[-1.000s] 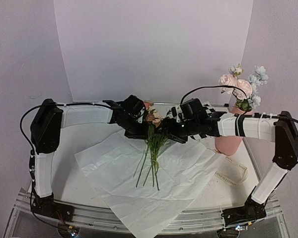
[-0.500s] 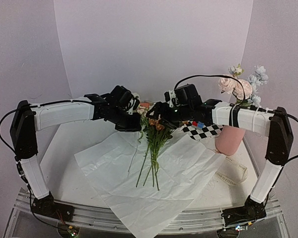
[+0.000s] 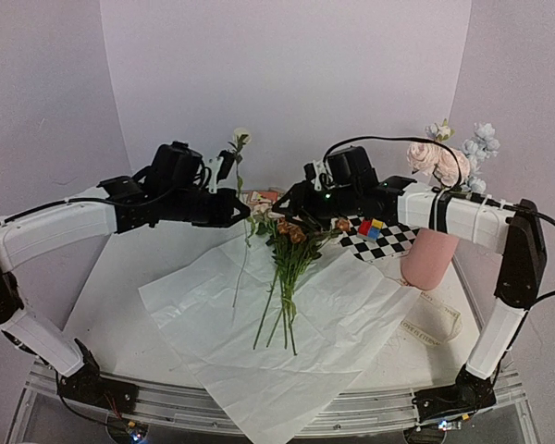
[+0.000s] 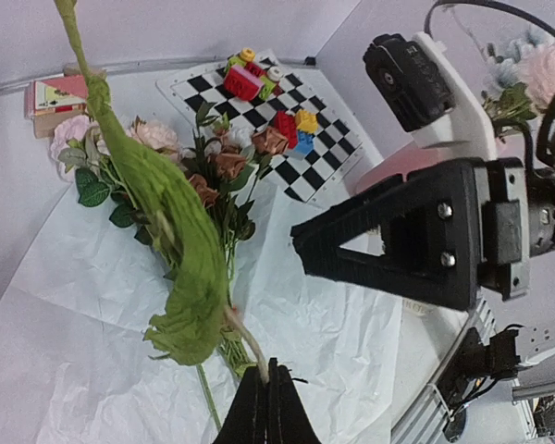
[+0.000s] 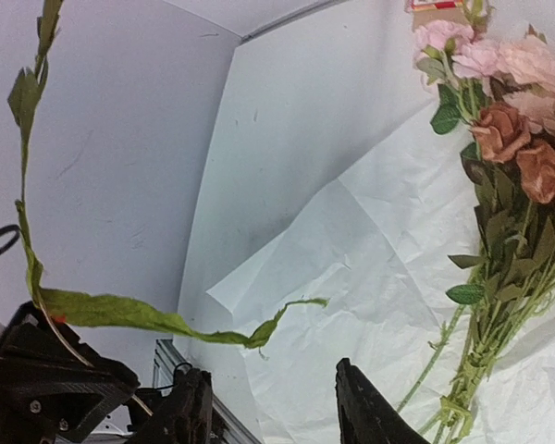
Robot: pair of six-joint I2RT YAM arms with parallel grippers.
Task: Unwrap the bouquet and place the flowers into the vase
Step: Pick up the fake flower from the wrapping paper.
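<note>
creased white paper (image 3: 259, 361), matte pink vase (image 3: 427, 264), black-and-white checkered mat (image 3: 393, 243), pink, peach and rusty-brown flowers (image 3: 291, 233), green stems (image 3: 279, 310)

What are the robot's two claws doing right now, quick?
Left gripper: shut on a single flower stem.
Right gripper: open, nothing between its fingers.

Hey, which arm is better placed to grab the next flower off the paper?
Right, probably. The right end effector hangs open and empty close by the flowers lying on the paper, while the left end effector is shut on a single stem lifted clear of them.
</note>
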